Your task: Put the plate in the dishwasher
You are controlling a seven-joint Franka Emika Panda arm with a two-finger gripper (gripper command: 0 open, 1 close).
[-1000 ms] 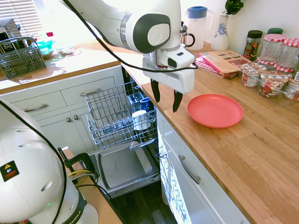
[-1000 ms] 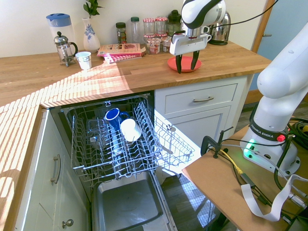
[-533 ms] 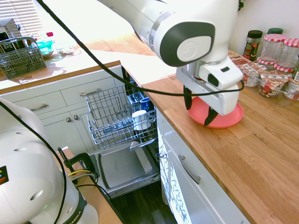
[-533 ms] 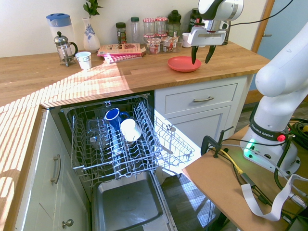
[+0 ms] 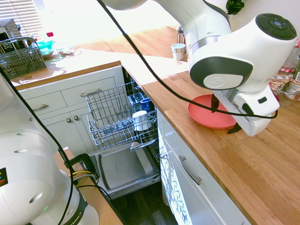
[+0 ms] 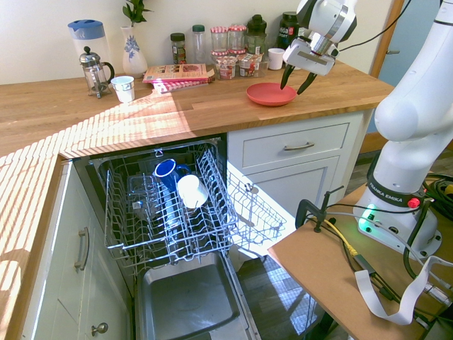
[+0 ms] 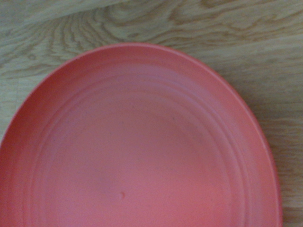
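I see the plate (image 6: 271, 93) lying flat on the worktop (image 6: 177, 113), close to its front edge and well apart from the open dishwasher (image 6: 170, 212). My gripper (image 6: 296, 79) hangs tilted above the plate's far rim, jaws spread wide, holding nothing. I judge this the approach step: next I must lower one finger past the rim and close.

Coral plate (image 6: 271, 93) flat on counter; dishwasher (image 6: 170, 212) open, rack seemingly extended.

Fingers (image 6: 296, 76) now tilted past the plate's (image 6: 270, 94) far rim.
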